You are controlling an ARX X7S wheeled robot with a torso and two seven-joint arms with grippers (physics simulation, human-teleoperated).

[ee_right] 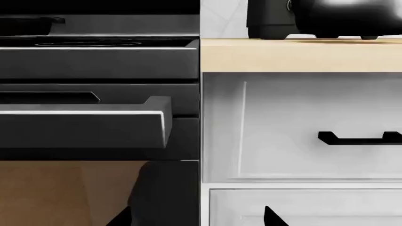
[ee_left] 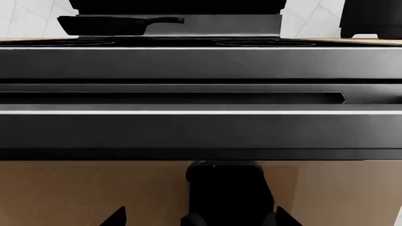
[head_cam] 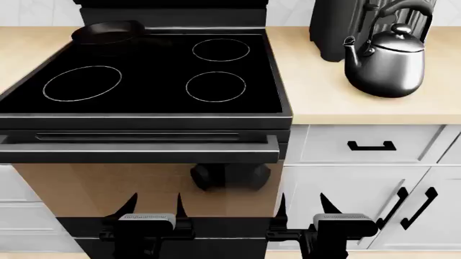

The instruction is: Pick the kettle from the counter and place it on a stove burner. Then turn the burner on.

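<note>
The dark-chrome kettle (head_cam: 385,62) stands upright on the beige counter (head_cam: 324,102) right of the stove, and its base shows in the right wrist view (ee_right: 345,16). Two small stove burner rings show on the black cooktop, the near one (head_cam: 215,86) and the far one (head_cam: 221,49). My left gripper (head_cam: 153,208) is open and empty, low in front of the oven door, as the left wrist view (ee_left: 201,219) shows. My right gripper (head_cam: 303,208) is open and empty in front of the white cabinets, also seen in the right wrist view (ee_right: 197,217). Both are well below the counter.
A black frying pan (head_cam: 108,31) sits on the back left burner. A larger ring (head_cam: 81,82) is at the front left. A black toaster (head_cam: 338,29) stands behind the kettle. The oven handle (head_cam: 144,154) juts out above the grippers. Cabinet handles (head_cam: 371,145) are at right.
</note>
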